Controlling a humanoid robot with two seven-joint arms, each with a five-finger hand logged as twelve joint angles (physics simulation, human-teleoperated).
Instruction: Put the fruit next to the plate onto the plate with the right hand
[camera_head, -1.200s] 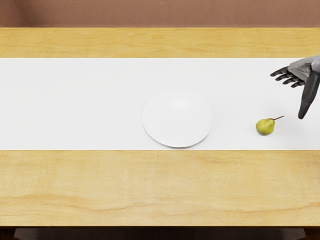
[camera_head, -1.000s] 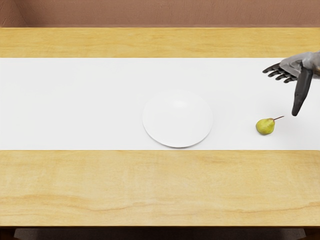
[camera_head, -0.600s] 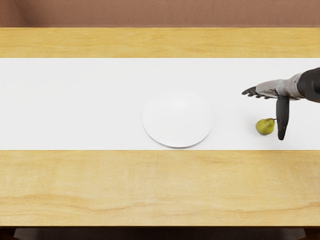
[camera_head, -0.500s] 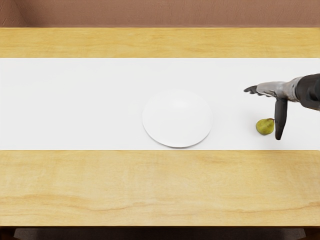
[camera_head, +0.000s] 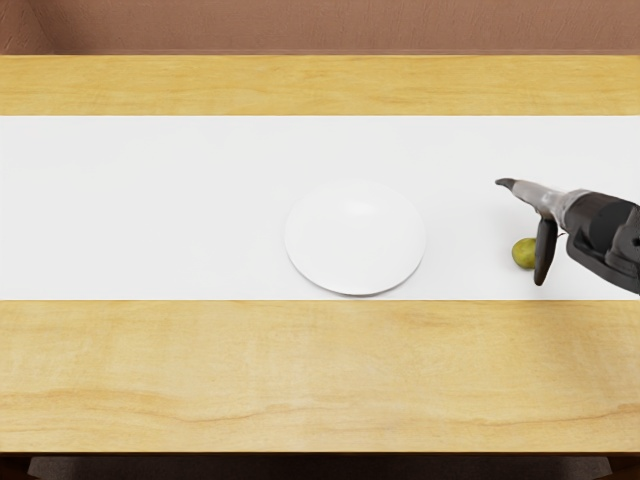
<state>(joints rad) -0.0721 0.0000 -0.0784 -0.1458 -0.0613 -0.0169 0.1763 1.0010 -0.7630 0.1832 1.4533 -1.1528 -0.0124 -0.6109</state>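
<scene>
The right hand (camera_head: 545, 205) has been brought down beside the pear (camera_head: 522, 254), fingers held together, nothing gripped. The pear is left unmoved, right of the plate (camera_head: 355, 238).

Matt white plate (camera_head: 355, 238) — wood-grain table (camera_head: 320, 370)

We read the table (camera_head: 300, 380) as light honey-yellow wood with faint darker grain streaks running left to right. A plain white runner (camera_head: 150, 200) crosses it, no pattern. The plate (camera_head: 300, 250) is white too, nearly the same tone as the runner, and we only separate it by soft grey shading at its rim. The pear (camera_head: 523, 253) is yellow-green. On the right hand (camera_head: 548, 203) we see a light metallic-grey palm with dark charcoal fingers (camera_head: 541, 262), and its forearm (camera_head: 610, 235) is dark grey to black. The far wall (camera_head: 300, 25) is a mottled reddish brown.
</scene>
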